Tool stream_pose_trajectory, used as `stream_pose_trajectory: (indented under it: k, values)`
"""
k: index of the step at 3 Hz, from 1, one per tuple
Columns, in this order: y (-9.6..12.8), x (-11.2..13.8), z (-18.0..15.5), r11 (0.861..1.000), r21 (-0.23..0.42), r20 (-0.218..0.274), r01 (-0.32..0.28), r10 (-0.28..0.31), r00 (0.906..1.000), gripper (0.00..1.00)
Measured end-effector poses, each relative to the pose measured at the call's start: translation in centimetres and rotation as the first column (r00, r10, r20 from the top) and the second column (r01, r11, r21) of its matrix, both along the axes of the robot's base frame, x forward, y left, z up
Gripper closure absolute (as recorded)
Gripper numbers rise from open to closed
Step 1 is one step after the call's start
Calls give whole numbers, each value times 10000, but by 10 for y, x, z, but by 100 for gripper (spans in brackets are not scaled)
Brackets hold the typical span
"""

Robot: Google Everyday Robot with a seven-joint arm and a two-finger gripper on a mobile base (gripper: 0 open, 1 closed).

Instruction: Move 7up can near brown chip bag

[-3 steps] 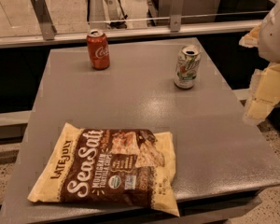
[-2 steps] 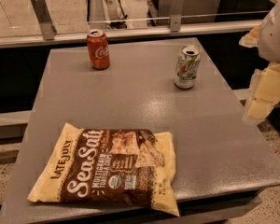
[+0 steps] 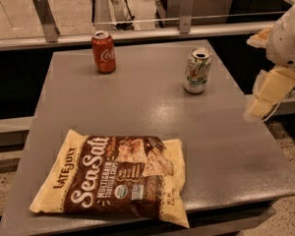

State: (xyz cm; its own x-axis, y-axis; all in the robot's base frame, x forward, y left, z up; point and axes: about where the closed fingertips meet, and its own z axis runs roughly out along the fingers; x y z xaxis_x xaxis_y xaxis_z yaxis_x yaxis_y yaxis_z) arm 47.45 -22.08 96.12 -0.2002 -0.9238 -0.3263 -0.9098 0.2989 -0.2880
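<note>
The 7up can [image 3: 197,70] stands upright on the grey table [image 3: 137,107], toward the back right. The brown chip bag [image 3: 115,178] lies flat at the table's front left, well apart from the can. My gripper [image 3: 258,104] hangs at the right edge of the view, just past the table's right side, to the right of the can and a little nearer the front. It is apart from the can and holds nothing that I can see.
A red cola can [image 3: 103,51] stands upright at the back left of the table. A rail with metal posts [image 3: 44,16] runs behind the table. Speckled floor [image 3: 290,215] lies beyond the table's front right corner.
</note>
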Motion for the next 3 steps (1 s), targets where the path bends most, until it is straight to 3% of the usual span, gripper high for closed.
stream_pose_trajectory:
  k: [1,2,3]
  values:
    - [-5,42,-16,9939,1091,800,-141,54,9968,0]
    - [-5,80,-30,9771,2092,1425,-399,99,9897,0]
    - [4,115,-46,9390,3373,1744,-669,75,9846,0]
